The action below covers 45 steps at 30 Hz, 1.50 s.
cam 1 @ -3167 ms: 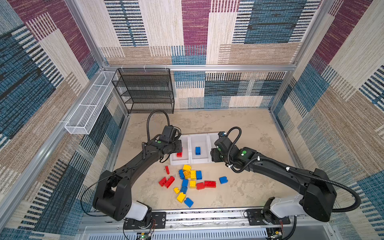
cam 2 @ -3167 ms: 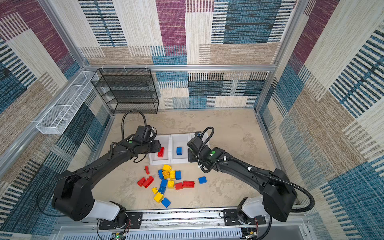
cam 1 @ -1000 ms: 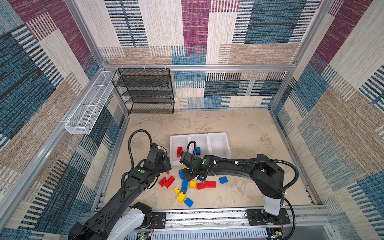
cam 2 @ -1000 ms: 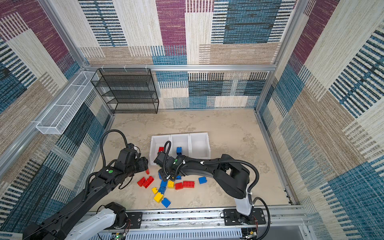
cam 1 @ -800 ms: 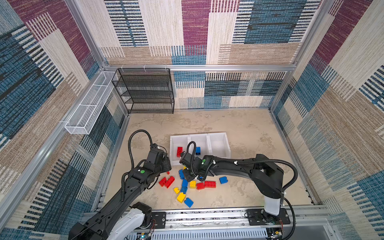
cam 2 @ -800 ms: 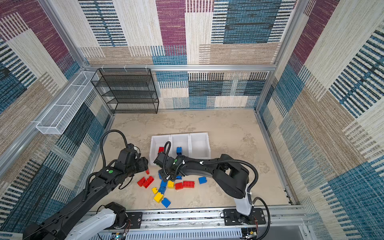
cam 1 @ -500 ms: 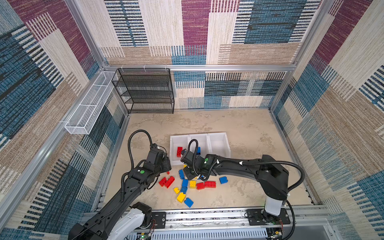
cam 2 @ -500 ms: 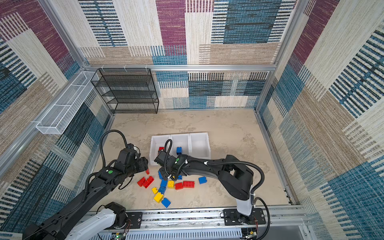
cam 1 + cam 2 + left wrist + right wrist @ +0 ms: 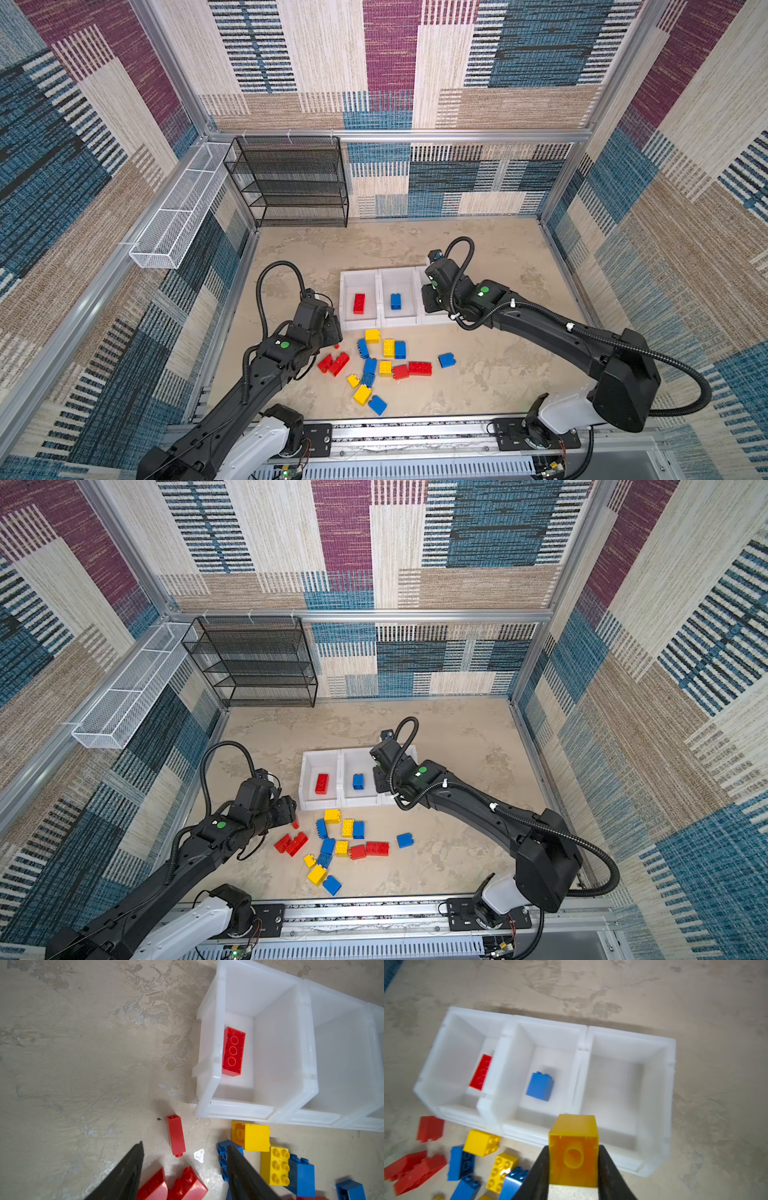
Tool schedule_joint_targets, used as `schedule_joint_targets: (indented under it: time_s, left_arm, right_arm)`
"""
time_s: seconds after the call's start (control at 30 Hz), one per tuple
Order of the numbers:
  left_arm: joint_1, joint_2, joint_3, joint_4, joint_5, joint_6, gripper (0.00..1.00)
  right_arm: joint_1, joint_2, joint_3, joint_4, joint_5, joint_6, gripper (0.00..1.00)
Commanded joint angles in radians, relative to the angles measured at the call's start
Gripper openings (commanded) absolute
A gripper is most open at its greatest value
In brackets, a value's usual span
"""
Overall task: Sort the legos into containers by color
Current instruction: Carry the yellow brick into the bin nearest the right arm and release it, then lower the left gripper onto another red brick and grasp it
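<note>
Both top views show you the cell from high above the front rail. They tilt down toward the back wall and sit far enough off to hold the whole floor, the containers and the loose legos, so the two overlap almost entirely. Your left wrist camera looks past the left gripper from close above the floor at the end bin holding the red brick. Your right wrist camera, higher up, looks past the right gripper over all three bins, sharing that bin and the nearest bricks.
</note>
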Motion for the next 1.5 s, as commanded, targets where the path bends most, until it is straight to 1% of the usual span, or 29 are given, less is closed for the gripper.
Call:
schedule_joint_targets:
  time_s: [0.0, 0.1, 0.23, 0.5, 0.67, 0.97, 1.23, 1.33, 1.47]
  left_arm:
    - [0.001, -0.003, 0.0, -0.012, 0.006, -0.015, 0.66]
    - [0.001, -0.01, -0.003, -0.019, 0.011, -0.018, 0.66]
    - [0.001, -0.022, -0.007, -0.04, 0.015, -0.019, 0.66]
    - [0.001, -0.031, -0.017, -0.054, 0.032, -0.035, 0.67]
    - [0.001, -0.034, -0.022, -0.058, 0.035, -0.039, 0.66]
    - [0.001, -0.035, -0.036, -0.059, 0.051, -0.045, 0.66]
    - [0.0, -0.034, -0.045, -0.115, 0.069, -0.046, 0.64]
    - [-0.001, -0.036, -0.058, -0.121, 0.082, -0.05, 0.59]
    - [-0.005, -0.031, -0.074, -0.119, 0.103, -0.046, 0.55]
  right_arm:
    - [-0.045, 0.011, -0.028, 0.039, -0.02, -0.023, 0.36]
    - [-0.09, 0.028, -0.06, 0.086, -0.06, -0.021, 0.37]
    - [-0.105, 0.063, -0.067, 0.107, -0.069, -0.019, 0.39]
    - [-0.114, 0.069, -0.076, 0.111, -0.072, -0.017, 0.53]
    - [-0.116, 0.046, -0.087, 0.105, -0.073, -0.011, 0.56]
    - [-0.116, -0.001, -0.097, 0.088, -0.073, 0.001, 0.58]
    - [-0.116, -0.026, -0.127, 0.092, -0.082, 0.017, 0.58]
    - [-0.116, -0.028, -0.136, 0.095, -0.091, 0.021, 0.58]
    - [-0.115, -0.031, -0.145, 0.094, -0.092, 0.025, 0.58]
